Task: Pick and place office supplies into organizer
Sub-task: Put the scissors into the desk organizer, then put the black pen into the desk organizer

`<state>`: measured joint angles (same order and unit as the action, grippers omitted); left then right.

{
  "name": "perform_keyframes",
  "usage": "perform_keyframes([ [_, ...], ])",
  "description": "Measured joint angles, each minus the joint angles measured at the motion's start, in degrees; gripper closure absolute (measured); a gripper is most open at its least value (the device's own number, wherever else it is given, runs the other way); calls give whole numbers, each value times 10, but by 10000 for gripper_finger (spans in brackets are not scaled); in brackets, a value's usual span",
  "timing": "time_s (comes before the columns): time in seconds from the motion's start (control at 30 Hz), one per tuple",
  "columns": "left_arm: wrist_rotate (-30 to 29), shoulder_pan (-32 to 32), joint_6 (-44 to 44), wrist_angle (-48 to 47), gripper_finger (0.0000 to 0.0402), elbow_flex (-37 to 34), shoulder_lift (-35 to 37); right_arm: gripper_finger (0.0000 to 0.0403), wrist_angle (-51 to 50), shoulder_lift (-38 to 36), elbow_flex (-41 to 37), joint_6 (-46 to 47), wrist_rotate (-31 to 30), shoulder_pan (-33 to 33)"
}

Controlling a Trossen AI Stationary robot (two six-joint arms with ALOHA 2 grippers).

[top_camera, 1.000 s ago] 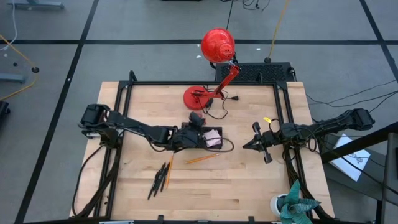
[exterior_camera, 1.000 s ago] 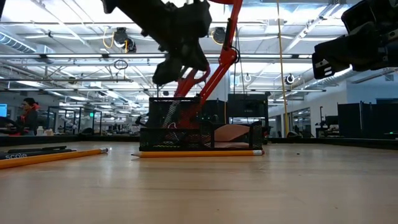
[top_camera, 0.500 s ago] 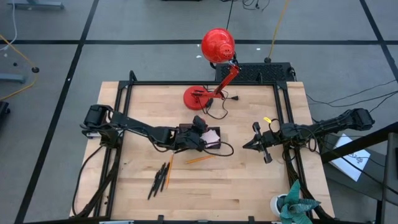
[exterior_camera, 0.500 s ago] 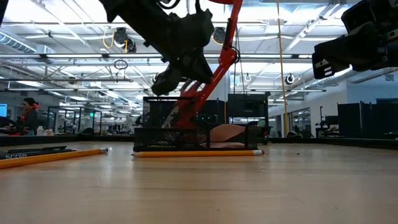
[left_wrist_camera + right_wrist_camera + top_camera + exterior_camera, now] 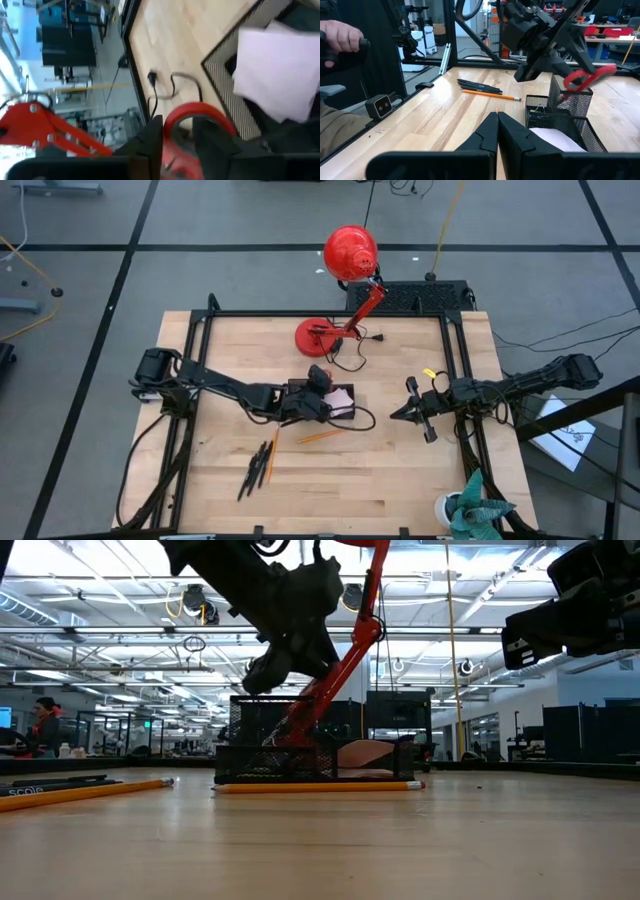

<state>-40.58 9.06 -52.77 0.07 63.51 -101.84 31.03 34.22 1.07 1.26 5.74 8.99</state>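
Observation:
The organizer (image 5: 330, 408), a black mesh tray with a tall cup (image 5: 570, 102), stands mid-table with a pink sticky-note pad (image 5: 343, 399) inside. Red-handled scissors (image 5: 587, 77) stand tilted in the cup, blades down and handles above the rim. My left gripper (image 5: 177, 122) hovers over the cup, slanting down, fingers apart, with a red handle loop (image 5: 200, 112) in the gap. Black pens (image 5: 252, 468) and an orange pencil (image 5: 271, 458) lie toward the near edge. A second pencil (image 5: 322, 436) lies beside the organizer. My right gripper (image 5: 397, 414) waits shut at the right. My left gripper has a red handle loop (image 5: 172, 152) of the scissors between its parted fingers, coming at it from the table's left and slanting down. Whether either finger touches the loop, I cannot tell. The scissors rest in the mesh cup.
A red desk lamp stands on its round base (image 5: 318, 335) at the far side, with its cord (image 5: 350, 358) trailing toward the organizer. A small yellow piece (image 5: 430, 372) lies at the right. A potted plant (image 5: 470, 512) sits at the near right corner. A person's hand (image 5: 337, 37) shows beyond the table.
My left gripper has sunk a little over the organizer and tipped further down. The scissors have gone lower into the mesh cup with it. The organizer has slid slightly on the table.

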Motion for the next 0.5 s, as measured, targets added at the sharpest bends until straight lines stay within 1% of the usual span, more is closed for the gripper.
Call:
perform_keyframes([
  [0.1, -46, 5, -17, 2, 254, -1, -1, 399, 0, 0, 0, 0, 0, 0],
  [0.2, -99, 16, -36, 15, 238, -1, -1, 399, 1, 0, 0, 0, 0, 0],
  [0.37, -219, 48, -80, 67, 238, -1, 5, 399, 4, 0, 0, 0, 0, 0],
  [0.43, -248, 64, -92, 91, 242, -1, 16, 399, 4, 0, 0, 0, 0, 0],
  [0.5, -265, 82, -95, 92, 247, -1, 33, 399, 4, 0, 0, 0, 0, 0],
])
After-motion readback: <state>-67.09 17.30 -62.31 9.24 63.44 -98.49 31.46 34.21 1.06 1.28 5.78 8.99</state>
